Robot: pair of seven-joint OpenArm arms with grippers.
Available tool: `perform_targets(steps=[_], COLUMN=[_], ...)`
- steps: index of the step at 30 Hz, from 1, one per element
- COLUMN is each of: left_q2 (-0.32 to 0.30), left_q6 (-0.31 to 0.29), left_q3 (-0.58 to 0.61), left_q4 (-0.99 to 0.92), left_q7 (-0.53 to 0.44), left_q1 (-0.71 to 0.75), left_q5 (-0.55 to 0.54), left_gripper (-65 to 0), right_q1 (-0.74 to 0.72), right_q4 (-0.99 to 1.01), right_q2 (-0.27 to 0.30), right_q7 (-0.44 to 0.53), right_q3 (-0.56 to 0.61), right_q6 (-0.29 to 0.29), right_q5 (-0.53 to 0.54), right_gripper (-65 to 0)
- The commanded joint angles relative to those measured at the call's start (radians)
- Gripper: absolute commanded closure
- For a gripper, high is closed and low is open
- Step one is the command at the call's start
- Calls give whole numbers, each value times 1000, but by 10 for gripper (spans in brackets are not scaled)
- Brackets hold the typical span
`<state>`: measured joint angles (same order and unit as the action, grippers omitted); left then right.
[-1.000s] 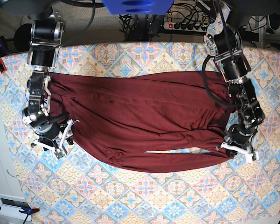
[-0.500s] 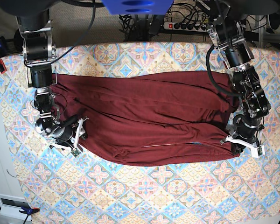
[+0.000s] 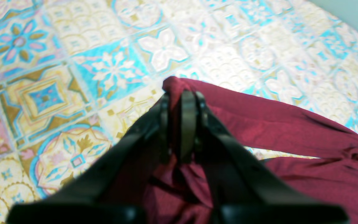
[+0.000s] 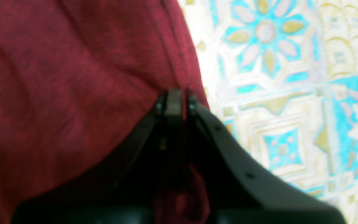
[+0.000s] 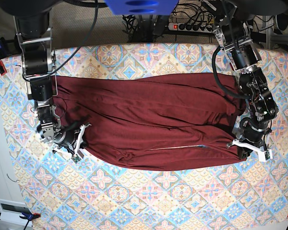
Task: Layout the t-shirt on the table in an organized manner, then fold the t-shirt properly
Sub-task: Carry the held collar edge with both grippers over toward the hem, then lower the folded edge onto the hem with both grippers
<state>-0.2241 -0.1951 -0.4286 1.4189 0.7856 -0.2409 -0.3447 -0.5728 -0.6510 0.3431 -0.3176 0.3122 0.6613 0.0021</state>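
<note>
Maroon t-shirt [image 5: 149, 127] spread across the floral-tiled table [image 5: 149, 201]. Left gripper [image 3: 180, 93] at four o'clock and right gripper [image 4: 175, 95] at eight o'clock each pinch its lower edge (likely for stretching it flat).

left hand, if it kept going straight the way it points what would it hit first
The left hand is shut on a bunched edge of the t-shirt. Just past that fold lies only the patterned table, so it would probably meet the cloth-covered tabletop first, though depth is unclear.
</note>
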Motion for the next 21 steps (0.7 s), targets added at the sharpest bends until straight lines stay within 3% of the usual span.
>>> perform_targets(steps=[1,7,21], left_q2=[-13,-13,-44], left_q6=[-4,-4,-4], left_q3=[-2,-2,-5], left_q4=[21,23,135], left_q7=[-28,-33,-25], left_q1=[-27,-27,19], left_q5=[-11,-11,-129], left_gripper=[0,0,0], right_q1=[-34,-23,130], right_q4=[-17,-138,-484], right_q2=[23,34,80], right_q7=[22,7,-111], right_q3=[-34,-210,-296], right_q6=[16,37,37], right_q5=[8,8,11], right_gripper=[-13,-7,-7])
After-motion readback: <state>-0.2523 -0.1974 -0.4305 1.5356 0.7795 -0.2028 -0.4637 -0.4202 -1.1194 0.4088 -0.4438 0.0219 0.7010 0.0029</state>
